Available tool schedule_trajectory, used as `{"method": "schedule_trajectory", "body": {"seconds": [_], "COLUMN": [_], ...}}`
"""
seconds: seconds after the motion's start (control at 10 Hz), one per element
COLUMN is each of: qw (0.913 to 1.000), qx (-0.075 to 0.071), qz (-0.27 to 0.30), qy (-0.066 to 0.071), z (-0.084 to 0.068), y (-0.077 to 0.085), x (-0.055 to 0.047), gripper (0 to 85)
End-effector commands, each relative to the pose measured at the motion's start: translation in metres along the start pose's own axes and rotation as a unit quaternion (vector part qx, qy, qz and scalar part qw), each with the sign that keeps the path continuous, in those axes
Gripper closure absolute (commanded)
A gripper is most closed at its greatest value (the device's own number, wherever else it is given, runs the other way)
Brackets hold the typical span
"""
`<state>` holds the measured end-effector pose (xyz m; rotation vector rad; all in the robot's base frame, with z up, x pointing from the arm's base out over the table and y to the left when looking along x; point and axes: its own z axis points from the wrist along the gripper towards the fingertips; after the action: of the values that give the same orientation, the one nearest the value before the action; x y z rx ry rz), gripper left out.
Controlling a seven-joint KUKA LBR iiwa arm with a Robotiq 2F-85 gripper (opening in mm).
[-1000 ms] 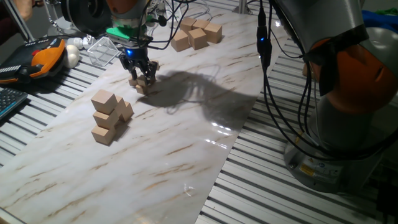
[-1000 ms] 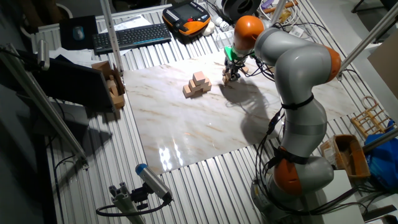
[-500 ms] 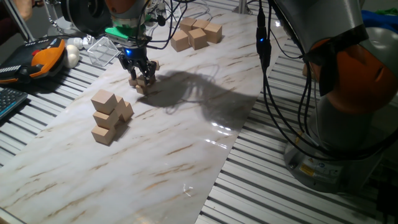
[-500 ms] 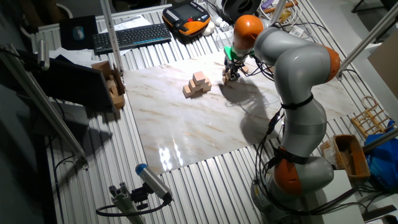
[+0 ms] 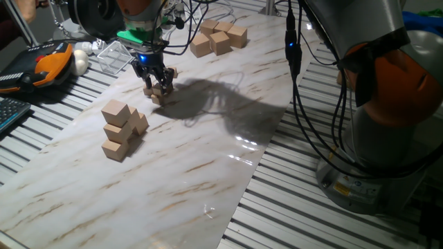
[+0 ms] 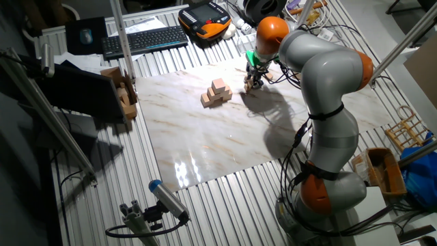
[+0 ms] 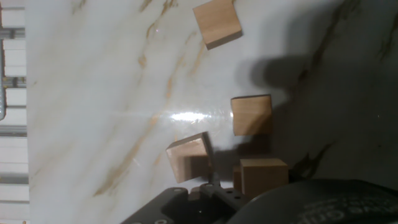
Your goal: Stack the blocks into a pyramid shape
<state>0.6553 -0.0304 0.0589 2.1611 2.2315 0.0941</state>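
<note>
Several tiny tan wooden blocks lie close together on the marble board (image 5: pixel 208 152). In the hand view I see one (image 7: pixel 217 23) far off, one (image 7: pixel 251 115) in the middle, a tilted one (image 7: pixel 186 158) and one (image 7: pixel 264 176) near the hand, which seems to rest on another. My gripper (image 5: pixel 156 84) is low over this cluster (image 5: pixel 159 97), fingers spread around the blocks. It holds nothing that I can see. It also shows in the other fixed view (image 6: pixel 254 82). The hand's dark body (image 7: pixel 280 202) hides what lies under it.
A stack of medium tan cubes (image 5: pixel 119 130) stands front left of the gripper, also seen from the other side (image 6: pixel 217 93). Large tan cubes (image 5: pixel 218 36) sit at the board's far end. A clear plastic box (image 5: pixel 114 55) and an orange pendant (image 5: pixel 52 62) lie left of the board.
</note>
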Motion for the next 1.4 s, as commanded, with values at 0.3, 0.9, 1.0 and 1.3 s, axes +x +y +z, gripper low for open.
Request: {"method": "schedule_trajectory", "body": {"seconds": [0.3, 0.9, 1.0, 1.3], "qw": [1.0000, 1.0000, 1.0000, 1.0000], "qx": [-0.001, -0.003, -0.003, -0.004], "qz": [0.000, 0.001, 0.001, 0.001], "qy": [-0.001, -0.004, -0.005, -0.005], "z": [0.0000, 0.0010, 0.0010, 0.0010], "y": [0.0002, 0.0012, 0.0011, 0.0012], "x": [0.0002, -0.0006, -0.0007, -0.0006], "gripper": [34.0, 34.0, 34.0, 34.0]}}
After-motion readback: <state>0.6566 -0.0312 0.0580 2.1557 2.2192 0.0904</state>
